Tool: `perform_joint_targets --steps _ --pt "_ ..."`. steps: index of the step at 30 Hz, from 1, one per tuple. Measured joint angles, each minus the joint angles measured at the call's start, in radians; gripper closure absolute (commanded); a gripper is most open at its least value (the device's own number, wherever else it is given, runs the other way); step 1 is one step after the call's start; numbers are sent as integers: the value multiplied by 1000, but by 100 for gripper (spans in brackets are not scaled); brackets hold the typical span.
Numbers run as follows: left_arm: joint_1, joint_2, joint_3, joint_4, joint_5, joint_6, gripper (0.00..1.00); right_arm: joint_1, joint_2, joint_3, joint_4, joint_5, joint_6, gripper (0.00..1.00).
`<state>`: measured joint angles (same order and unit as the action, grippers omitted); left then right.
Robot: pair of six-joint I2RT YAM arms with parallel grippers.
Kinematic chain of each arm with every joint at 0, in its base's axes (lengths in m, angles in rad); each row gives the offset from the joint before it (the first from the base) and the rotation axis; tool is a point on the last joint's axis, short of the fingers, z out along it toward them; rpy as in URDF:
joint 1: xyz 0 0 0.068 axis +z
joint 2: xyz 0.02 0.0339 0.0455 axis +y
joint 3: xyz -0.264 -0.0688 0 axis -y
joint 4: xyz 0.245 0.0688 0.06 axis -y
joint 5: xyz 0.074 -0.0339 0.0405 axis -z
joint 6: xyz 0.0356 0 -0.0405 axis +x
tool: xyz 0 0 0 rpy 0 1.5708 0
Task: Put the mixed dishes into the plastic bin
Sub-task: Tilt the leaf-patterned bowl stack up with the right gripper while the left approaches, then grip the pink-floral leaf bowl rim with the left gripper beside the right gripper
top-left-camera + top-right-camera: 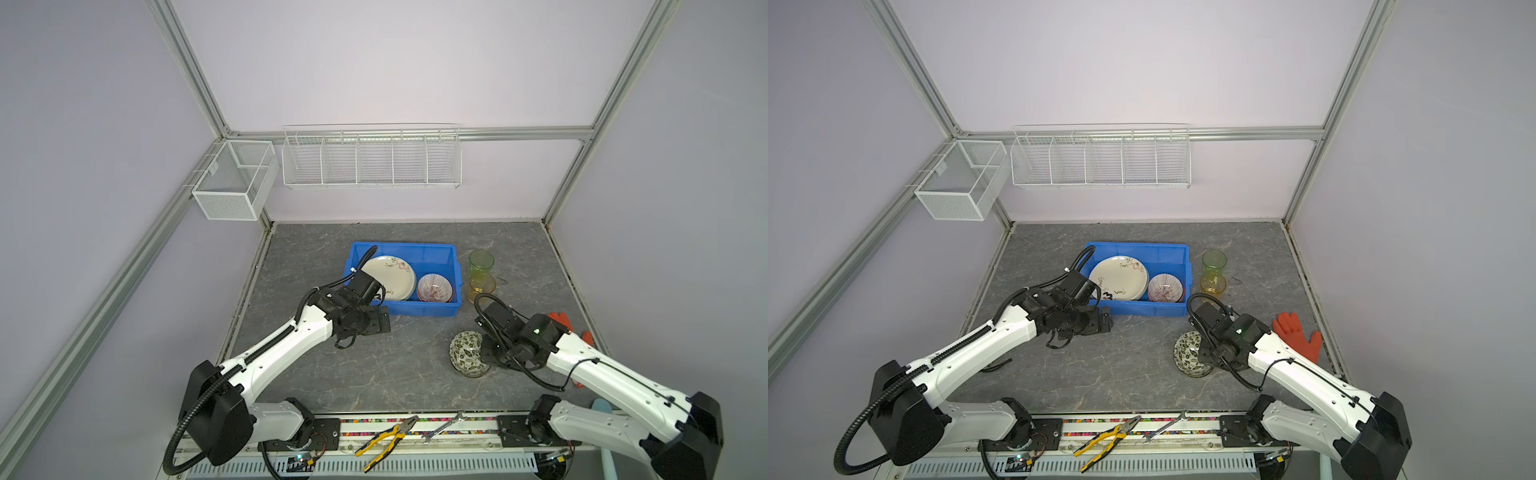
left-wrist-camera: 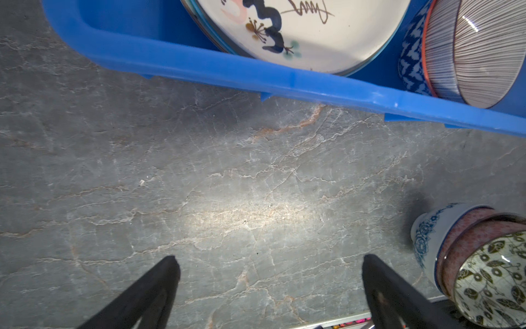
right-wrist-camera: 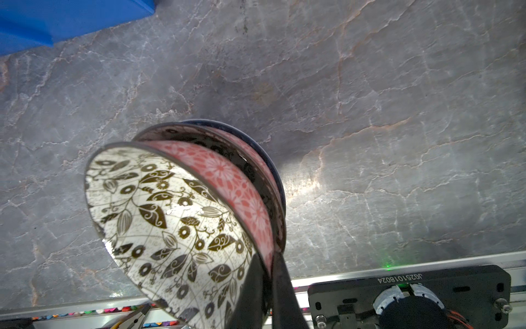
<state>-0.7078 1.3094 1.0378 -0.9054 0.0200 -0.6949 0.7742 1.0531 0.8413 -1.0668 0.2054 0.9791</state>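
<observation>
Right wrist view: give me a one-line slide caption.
Right pincer shut on the rim of the leaf-patterned bowl, topmost of a nested stack on the grey marble table.

Place: robot test booth in a lab
Walls: plain pale panels (image 1: 395, 62) in an aluminium frame (image 1: 519, 134); white wire baskets (image 1: 372, 158) hung at the back
Bench: grey stone-look tabletop (image 1: 395, 365); two white robot arms (image 1: 282, 349) bolted at its front rail (image 1: 473, 432)
Tools: pliers (image 1: 388, 440) and wrench (image 1: 442, 428) on that rail
</observation>
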Motion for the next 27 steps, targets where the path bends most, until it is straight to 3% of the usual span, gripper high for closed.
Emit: perform_joint_targets --steps 13,27 --pt "-14 -13 2 56 136 35 0 0 -17 60 -13 -3 -2 93" --pt "-224 87 123 103 121 5 0 1 19 121 15 -88 -41 93"
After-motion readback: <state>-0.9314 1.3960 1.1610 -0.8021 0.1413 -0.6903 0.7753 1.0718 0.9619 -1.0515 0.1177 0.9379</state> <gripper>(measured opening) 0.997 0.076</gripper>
